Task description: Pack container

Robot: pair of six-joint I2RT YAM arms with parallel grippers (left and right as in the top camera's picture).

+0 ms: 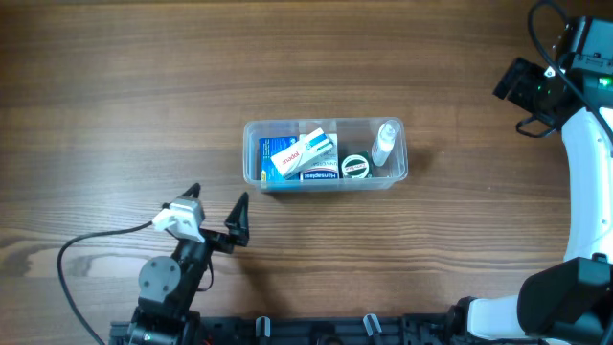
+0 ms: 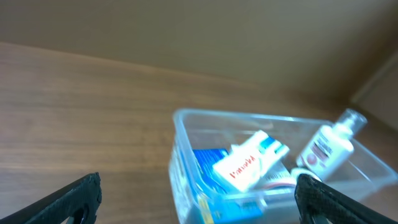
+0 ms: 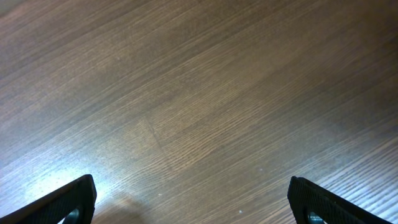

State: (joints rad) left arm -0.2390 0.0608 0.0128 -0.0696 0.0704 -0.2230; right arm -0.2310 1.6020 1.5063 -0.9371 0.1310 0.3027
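A brown desk (image 1: 115, 86) with a fine, lengthwise wood grain fills the overhead view. The container (image 1: 247, 153), a clear shallow tub with rounded corners, is set near its middle.

In the container's left half, a white-and-blue box (image 1: 300, 151) is laid slantwise over a blue box (image 1: 321, 175). In its right half, a small round item with a green ring (image 1: 355, 166) is placed just beside a small white bottle (image 1: 385, 142). The bottle is tilted toward the container's right end.

The left pincer (image 1: 218, 196) is held near the container's front left corner, apart from it. It is released: the two dark fingers are spread wide and nothing is gripped between them. A black cable (image 1: 72, 254) is looped on the desk farther left of the container.

The right pincer (image 3: 191, 186) is held well to the right of the container, toward the far edge. It too is released, with its fingers wide apart. Only bare wood grain is seen between them, and a pale patch of glare is seen by one finger.

Beyond the container, in the left wrist view, a plain tan surface (image 2: 186, 31) is seen past the desk's far edge. That view is blurred, so it cannot be told whether this is a wall or a panel.
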